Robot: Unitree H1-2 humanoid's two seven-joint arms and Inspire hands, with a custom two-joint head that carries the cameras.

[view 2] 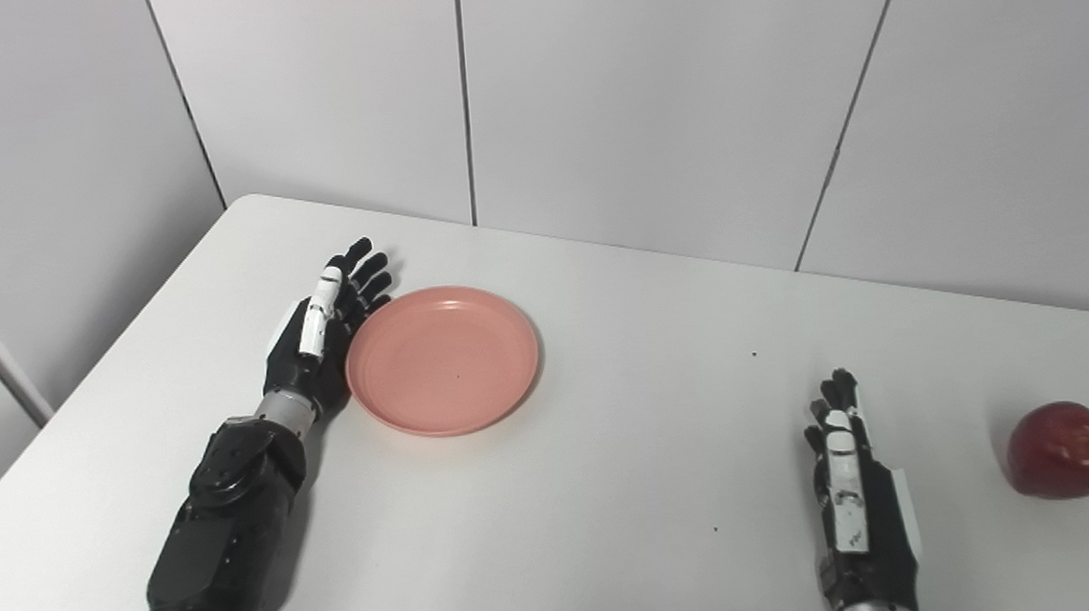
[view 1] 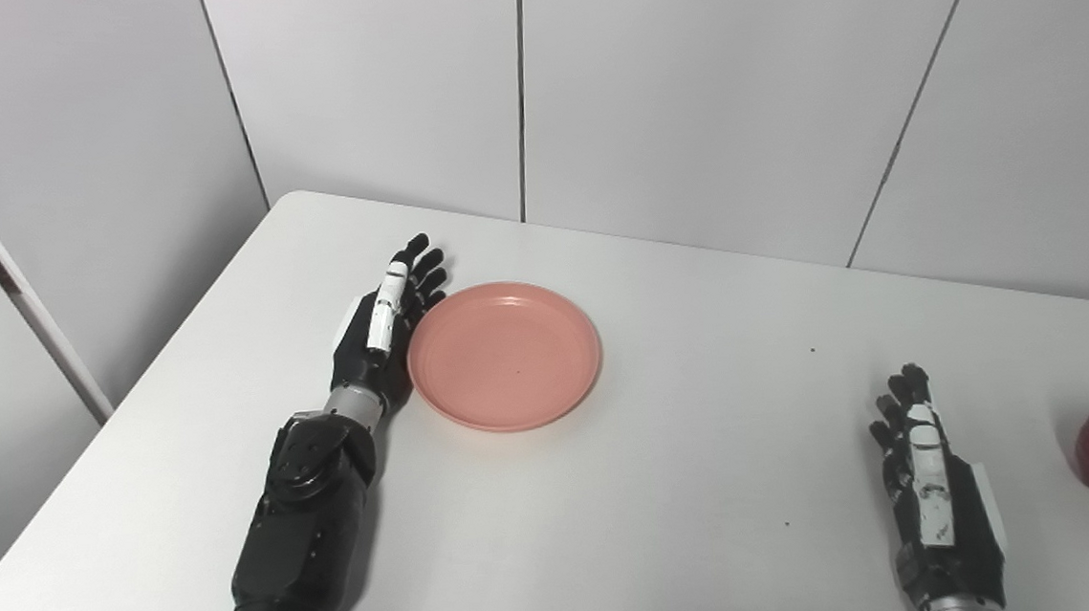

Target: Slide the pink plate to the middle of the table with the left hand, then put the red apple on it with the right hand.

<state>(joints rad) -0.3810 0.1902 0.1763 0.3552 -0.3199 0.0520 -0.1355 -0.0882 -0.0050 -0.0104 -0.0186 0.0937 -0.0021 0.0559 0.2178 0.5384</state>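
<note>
The pink plate [view 1: 504, 355] lies flat on the white bench [view 1: 672, 488], left of the middle, and the left hand [view 1: 383, 331] stands on edge just beside its left rim, fingers straight and held close together, holding nothing; whether the palm actually touches the rim I cannot tell, though it looks very near to it. The plate looks like a light, stiff piece of plastic with a low raised lip, so I judge it will slide easily over the smooth top with a sideways push against that lip, and could skate further than wanted if shoved hard. The red apple [view 2: 1065, 450] sits at the far right of the bench, well apart from the plate. It looks firm, round and glossy, heavier than the plate and likely to roll, so the fingers would best wrap round its widest part from the side or above. The right hand [view 2: 856, 504] rests near the front edge, to the left of the apple and apart from it, fingers extended and loosely together, empty. The right eye view shows the whole apple with bench beyond it, while in the left eye view the fruit is cut by the picture's edge; the left eye view takes in more of the wall beyond the bench's left side.
</note>
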